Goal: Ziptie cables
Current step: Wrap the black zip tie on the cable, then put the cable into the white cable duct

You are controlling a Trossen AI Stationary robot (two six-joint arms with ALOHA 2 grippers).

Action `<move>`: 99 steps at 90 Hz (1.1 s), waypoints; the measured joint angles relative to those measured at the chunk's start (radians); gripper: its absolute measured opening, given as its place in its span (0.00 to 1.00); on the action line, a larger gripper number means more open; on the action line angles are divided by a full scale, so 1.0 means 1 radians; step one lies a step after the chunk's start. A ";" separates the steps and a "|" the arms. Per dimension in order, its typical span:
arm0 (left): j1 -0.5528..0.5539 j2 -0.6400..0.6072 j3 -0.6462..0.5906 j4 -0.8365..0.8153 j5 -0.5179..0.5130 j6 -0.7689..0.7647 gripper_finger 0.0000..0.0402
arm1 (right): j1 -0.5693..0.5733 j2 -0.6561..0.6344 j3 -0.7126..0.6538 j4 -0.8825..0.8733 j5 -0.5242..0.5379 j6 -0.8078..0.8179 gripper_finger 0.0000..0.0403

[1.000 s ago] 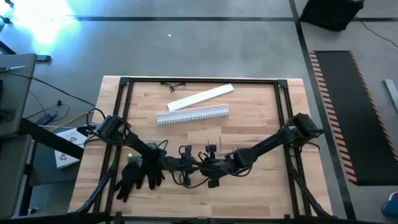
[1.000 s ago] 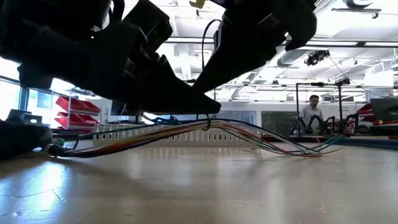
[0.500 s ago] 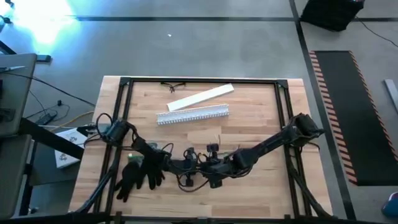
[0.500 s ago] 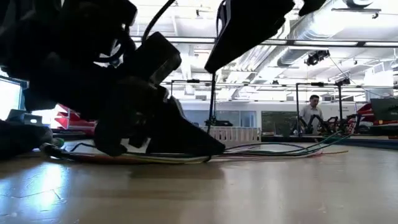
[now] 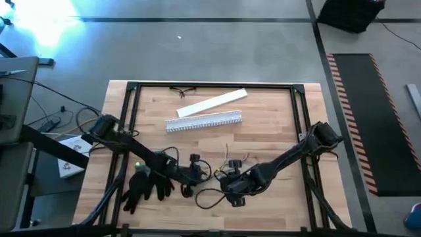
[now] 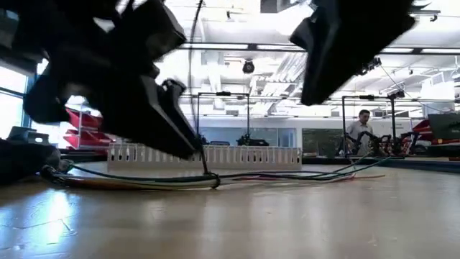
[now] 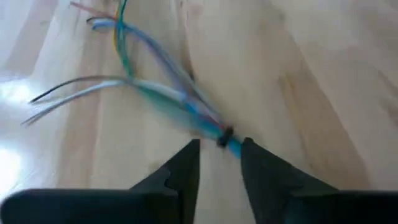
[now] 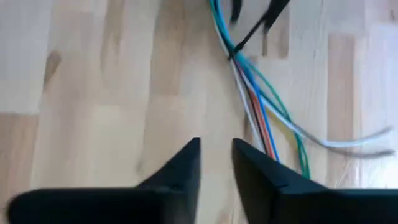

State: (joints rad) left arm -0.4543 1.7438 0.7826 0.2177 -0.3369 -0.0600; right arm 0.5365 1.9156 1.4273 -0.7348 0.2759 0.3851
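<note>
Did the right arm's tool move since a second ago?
Yes. The right tool moved nearer the table's front edge, away from the white slotted channel, but is still above the cables.

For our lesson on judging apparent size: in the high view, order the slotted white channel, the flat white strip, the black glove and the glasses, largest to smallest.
1. Slotted white channel and flat white strip: similar length, too close to rank.
2. Black glove.
3. Glasses, smallest.
</note>
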 joint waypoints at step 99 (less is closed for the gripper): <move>-0.096 -0.021 -0.014 -0.414 0.194 -0.351 0.33 | -0.379 -0.025 -0.433 0.476 -0.419 -0.699 0.42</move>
State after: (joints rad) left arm -0.5505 1.7229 0.7684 -0.1967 -0.1425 -0.4108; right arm 0.1575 1.8901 0.9945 -0.2587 -0.1432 -0.3135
